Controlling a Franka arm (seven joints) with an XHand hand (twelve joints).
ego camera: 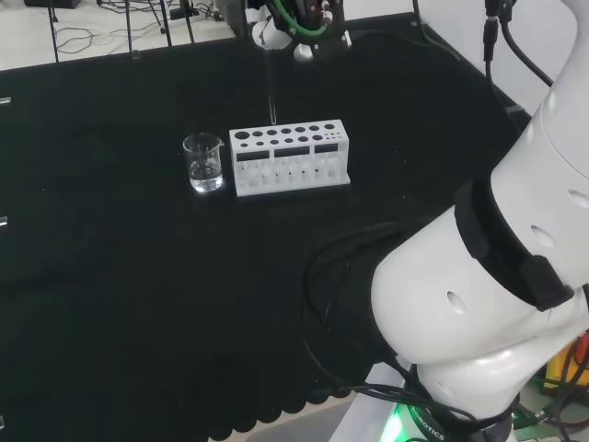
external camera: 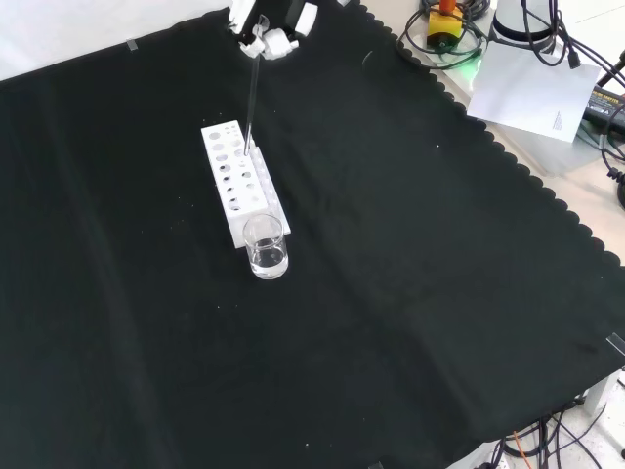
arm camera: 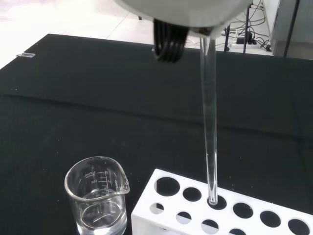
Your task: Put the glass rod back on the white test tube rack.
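Glass rod [arm camera: 210, 122] hangs near upright, its lower tip at the mouth of a back-row hole in the white test tube rack [arm camera: 161, 208], beside the beaker [arm camera: 97, 198]. Above, the hand [external camera: 266, 39] pinches its top end. Likely next move: straight down.

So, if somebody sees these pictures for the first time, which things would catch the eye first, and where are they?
Probably the white test tube rack, bright against the black cloth near the middle of the head view, with a clear beaker at its left end there. Next comes the glass rod, hanging almost upright from the hand; in the wrist view its lower tip sits at one hole in the rack's top.
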